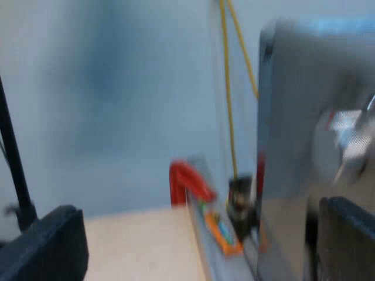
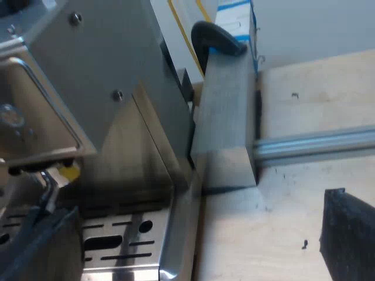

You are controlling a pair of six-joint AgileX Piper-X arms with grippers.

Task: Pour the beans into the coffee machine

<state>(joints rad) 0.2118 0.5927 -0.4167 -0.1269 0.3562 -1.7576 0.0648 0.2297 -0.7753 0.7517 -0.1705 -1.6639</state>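
While both arms hang low by the espresso machine (image 2: 99,93), neither one has anything in its grip. The left gripper (image 1: 199,225) has its two black fingers (image 1: 50,246) spread wide apart with only air between them. It sits just beside the machine's shiny side, above the worktop (image 1: 135,240). The right gripper (image 2: 193,219) is spread wide and bare too, low by the slotted drip tray (image 2: 117,243) at the machine's foot, where steel meets wood. The machine stands on the worktop, just beside a grey block (image 2: 225,117) with a black clamp (image 2: 217,35) on top, and a metal rail (image 2: 316,145) runs from the block across the wood. A red clamp (image 1: 186,180) sits at the worktop's edge. I think beans are light and hard, and they would roll and bounce away if tipped too fast. Whatever holds them is likely light too, and maybe slippery or easy to break. So I would take it around its middle, softly but firmly, and keep it upright until it is over the opening on top. I cannot tell what the beans are in, or where they are. The machine's top is cut off, so the place to pour is hidden. A bright round bit (image 1: 345,140) on the machine's side is hard to make out.
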